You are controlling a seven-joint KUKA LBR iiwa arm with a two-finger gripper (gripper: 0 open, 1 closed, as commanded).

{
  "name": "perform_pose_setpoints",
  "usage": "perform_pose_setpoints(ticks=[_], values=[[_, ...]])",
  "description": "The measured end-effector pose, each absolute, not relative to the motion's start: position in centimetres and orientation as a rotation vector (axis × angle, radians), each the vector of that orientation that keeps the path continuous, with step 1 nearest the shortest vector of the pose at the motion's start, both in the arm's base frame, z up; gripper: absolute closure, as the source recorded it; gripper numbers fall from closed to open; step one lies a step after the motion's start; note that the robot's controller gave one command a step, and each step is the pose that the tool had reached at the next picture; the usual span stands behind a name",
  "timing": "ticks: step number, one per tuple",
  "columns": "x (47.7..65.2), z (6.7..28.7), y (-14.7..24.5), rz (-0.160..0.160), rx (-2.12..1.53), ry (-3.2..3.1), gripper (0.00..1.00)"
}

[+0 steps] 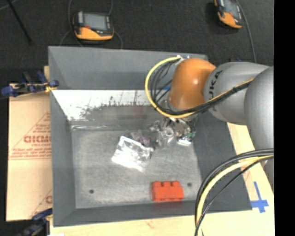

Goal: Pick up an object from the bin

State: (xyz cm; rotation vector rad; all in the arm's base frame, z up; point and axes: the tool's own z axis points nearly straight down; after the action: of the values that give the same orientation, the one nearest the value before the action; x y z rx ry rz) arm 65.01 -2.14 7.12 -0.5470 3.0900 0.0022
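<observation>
Gripper (173,131) hung low at back middle of bin (62,152), just beside crumpled clear plastic packet (131,152) lying mid-floor. Jaw state could not be told. Packet judged light, limp, slippery; best pinched on a raised fold. Red block (168,190) near front wall looked stiffer.

The place looked like a robotics lab or test cell. A grey industrial arm (244,92) with an orange wrist cover (189,83) and looped cables (154,80) hung over a grey metal bin (60,138). On the dark surface (27,27) behind it lay an orange-and-black handheld unit (93,25) and a second one (229,11), both with leads.
</observation>
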Motion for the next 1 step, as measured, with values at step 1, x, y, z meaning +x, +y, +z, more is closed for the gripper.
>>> perform_pose_setpoints(ticks=[1], values=[[65.0, 7.12, -2.13, 0.003, -0.546, 3.09, 0.0]])
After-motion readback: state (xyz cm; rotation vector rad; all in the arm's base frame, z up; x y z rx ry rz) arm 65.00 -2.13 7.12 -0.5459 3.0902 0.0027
